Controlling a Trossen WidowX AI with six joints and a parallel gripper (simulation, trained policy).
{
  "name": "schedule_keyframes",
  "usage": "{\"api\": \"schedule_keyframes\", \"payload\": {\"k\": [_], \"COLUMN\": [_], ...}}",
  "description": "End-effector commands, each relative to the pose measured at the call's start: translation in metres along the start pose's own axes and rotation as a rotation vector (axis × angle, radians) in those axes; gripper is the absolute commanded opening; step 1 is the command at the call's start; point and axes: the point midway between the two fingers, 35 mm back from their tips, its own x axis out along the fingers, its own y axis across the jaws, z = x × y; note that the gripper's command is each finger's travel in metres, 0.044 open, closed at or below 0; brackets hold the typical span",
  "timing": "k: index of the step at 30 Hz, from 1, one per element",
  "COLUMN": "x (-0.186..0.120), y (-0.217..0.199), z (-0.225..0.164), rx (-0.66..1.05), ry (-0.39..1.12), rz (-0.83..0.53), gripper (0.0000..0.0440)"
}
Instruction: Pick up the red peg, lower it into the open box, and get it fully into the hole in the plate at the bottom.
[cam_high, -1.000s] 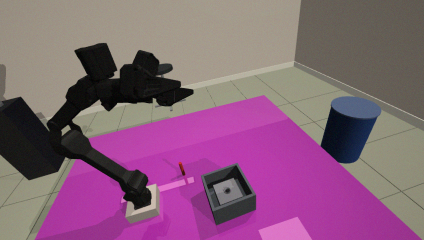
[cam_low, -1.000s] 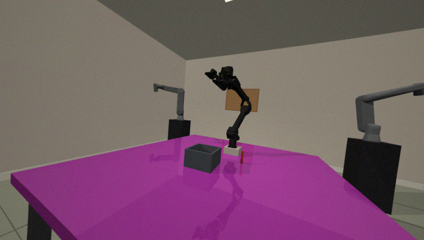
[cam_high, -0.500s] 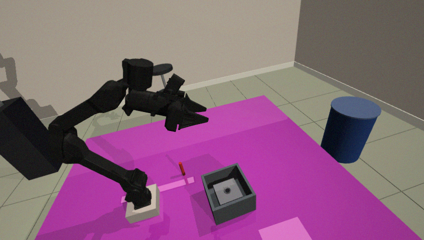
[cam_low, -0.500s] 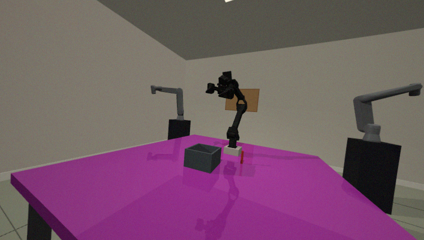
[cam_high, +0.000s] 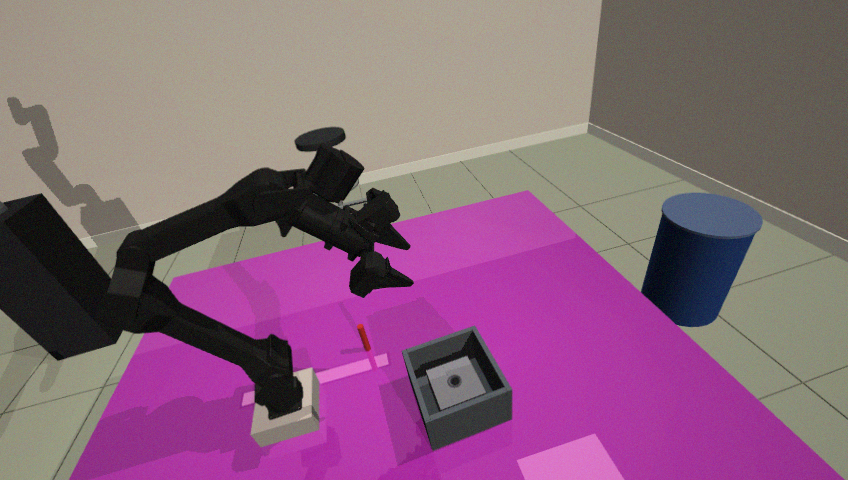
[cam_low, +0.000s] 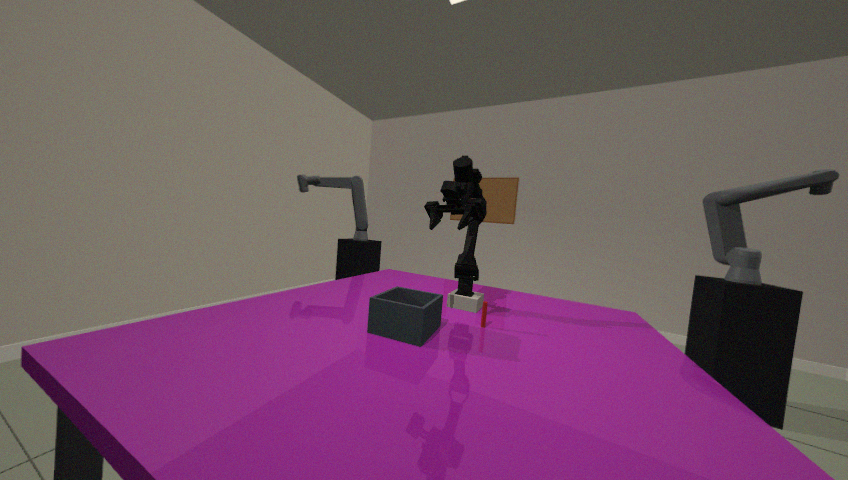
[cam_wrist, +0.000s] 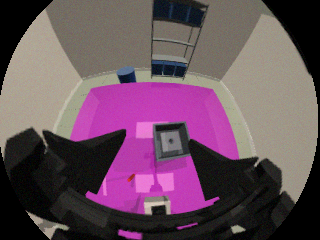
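The black arm (cam_high: 178, 231) (cam_low: 470, 240) is bent and raised above the table (cam_high: 535, 297) (cam_low: 297, 368) (cam_wrist: 120, 105); its hand (cam_high: 411, 265) (cam_low: 447, 227) (cam_wrist: 158, 137) is high over the table, tilted downward; the two fingers stand wide apart, with nothing between them.

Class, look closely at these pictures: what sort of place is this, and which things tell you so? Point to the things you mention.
Probably a robotics lab or workshop: a black arm (cam_high: 187, 234) (cam_low: 470, 237) is mounted on a magenta table (cam_high: 535, 309) (cam_low: 535, 404) (cam_wrist: 120, 107), two grey arms (cam_low: 358, 205) (cam_low: 727, 228) stand on dark pedestals, and a shelf rack (cam_wrist: 172, 40) holds blue bins.
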Motion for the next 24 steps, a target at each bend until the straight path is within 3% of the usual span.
{"api": "schedule_keyframes", "payload": {"k": [1, 14, 24], "x": [0.009, 0.031, 0.043], "y": [0.008, 0.041, 0.054], "z": [-0.020, -0.115, -0.176], "rx": [0.051, 0.275, 0.414], "ry": [0.082, 0.427, 0.589], "rz": [-0.006, -0.126, -0.285], "gripper": [0.0440, 0.0440, 0.0440]}}
